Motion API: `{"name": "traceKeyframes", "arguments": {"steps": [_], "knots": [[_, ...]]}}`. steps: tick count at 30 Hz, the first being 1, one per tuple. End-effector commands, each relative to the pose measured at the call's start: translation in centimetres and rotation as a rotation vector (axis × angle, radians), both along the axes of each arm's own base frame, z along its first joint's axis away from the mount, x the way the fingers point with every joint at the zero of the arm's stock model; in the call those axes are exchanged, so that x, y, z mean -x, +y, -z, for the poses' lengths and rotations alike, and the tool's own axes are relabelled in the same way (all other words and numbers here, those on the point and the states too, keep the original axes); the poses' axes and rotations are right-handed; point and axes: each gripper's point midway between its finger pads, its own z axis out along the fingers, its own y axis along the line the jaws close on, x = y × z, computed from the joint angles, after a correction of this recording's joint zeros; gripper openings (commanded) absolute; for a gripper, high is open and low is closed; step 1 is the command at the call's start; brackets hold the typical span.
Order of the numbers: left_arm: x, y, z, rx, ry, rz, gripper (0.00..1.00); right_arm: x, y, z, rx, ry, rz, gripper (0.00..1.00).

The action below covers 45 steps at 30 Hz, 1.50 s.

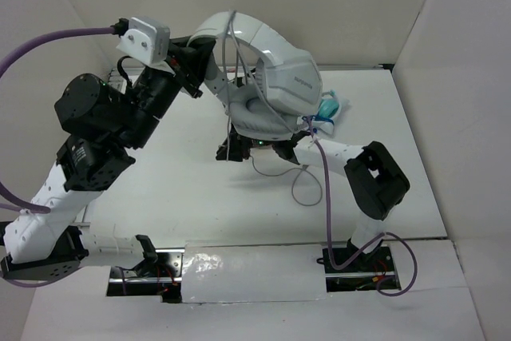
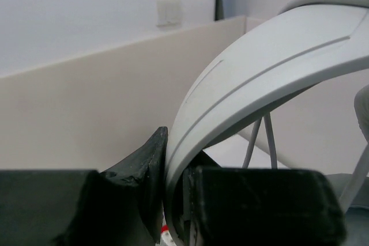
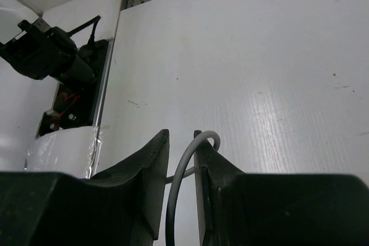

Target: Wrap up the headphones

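Left wrist: tool tight around headphones

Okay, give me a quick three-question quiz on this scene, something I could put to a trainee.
1. True or false: the right gripper is holding the headphones up in the air.
2. What runs between the right gripper's fingers? A. the cable B. a cloth C. nothing
3. Fill in: the left gripper is clamped on the headphones by the ____.

Key
1. False. The left gripper holds them up.
2. A. The jaws stand a little apart with the cable between them.
3. headband
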Motion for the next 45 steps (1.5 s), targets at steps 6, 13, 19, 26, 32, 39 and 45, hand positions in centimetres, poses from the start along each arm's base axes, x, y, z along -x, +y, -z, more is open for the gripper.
{"name": "traceKeyframes", "arguments": {"steps": [6, 13, 19, 26, 32, 39, 45], "knots": [[-0.4, 7.2, -8.7, 0.275, -0.259, -0.337, 0.0, 1.3, 1.3, -1.0, -0.035, -0.041, -0.041, 0.32], [-7.2, 9.0, -5.5, 0.226, -0.156, -0.553, 0.0, 2.9, 0.0, -8.6, -0.148, -0.176, -0.042, 0.32], [-15.2, 10.8, 2.1, 0.269, 0.166, -0.571, 0.0, 4.5, -12.9, 13.3, 0.149, 0.706, 1.059, 0.0], [-21.6, 16.0, 11.2, 0.347, 0.526, -0.59, 0.0, 5.9, -20.1, 13.0, 0.243, 0.631, 1.434, 0.0], [-22.9, 17.1, 14.1, 0.351, 0.565, -0.613, 0.0, 6.9, -17.9, 6.9, 0.12, 0.43, 1.222, 0.0], [-25.0, 19.2, 17.1, 0.29, 0.592, -0.754, 0.0, 11.8, -14.8, -4.7, -0.072, 0.158, 0.901, 0.0], [-26.0, 20.6, 20.4, 0.259, 0.633, -0.797, 0.0, 11.1, -19.5, -12.1, -0.162, 0.041, 1.075, 0.0]]}}
